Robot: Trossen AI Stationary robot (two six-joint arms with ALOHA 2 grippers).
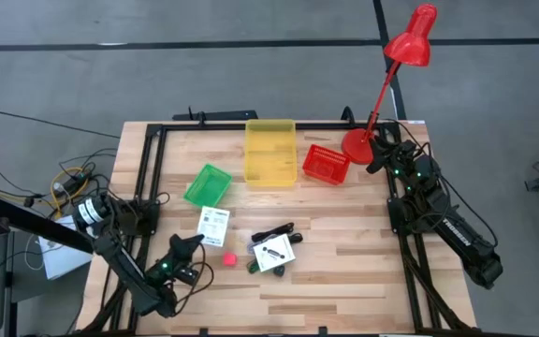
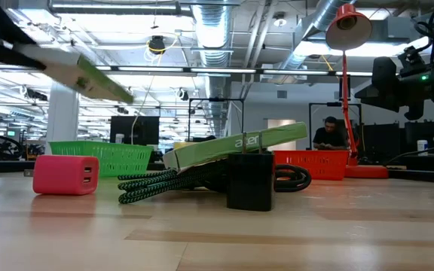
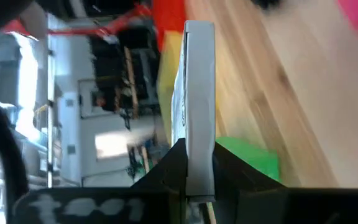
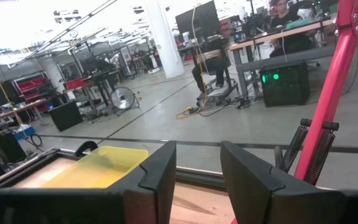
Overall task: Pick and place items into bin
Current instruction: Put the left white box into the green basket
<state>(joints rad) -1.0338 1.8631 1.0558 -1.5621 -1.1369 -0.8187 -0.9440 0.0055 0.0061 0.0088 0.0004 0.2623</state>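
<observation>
1. Flat white packet [image 3: 194, 93]: clamped edge-on in left tool [image 3: 194, 155], apparently lifted off tabletop [image 1: 344, 271]. Light, thin, fairly stiff, slick; edge hold suits.
2. Right tool [image 4: 197, 168]: fingers apart, empty, beside red lamp [image 1: 396, 65].
3. Low and high views: second packet [image 2: 236, 144] propped on cable bundle [image 2: 164, 182]. High and right wrist views: yellow bin [image 1: 269, 173].

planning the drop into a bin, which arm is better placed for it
Left. Its tool is already shut on a white packet, near the green bin. The right tool sits open and empty at the far corner by the red lamp.
</observation>
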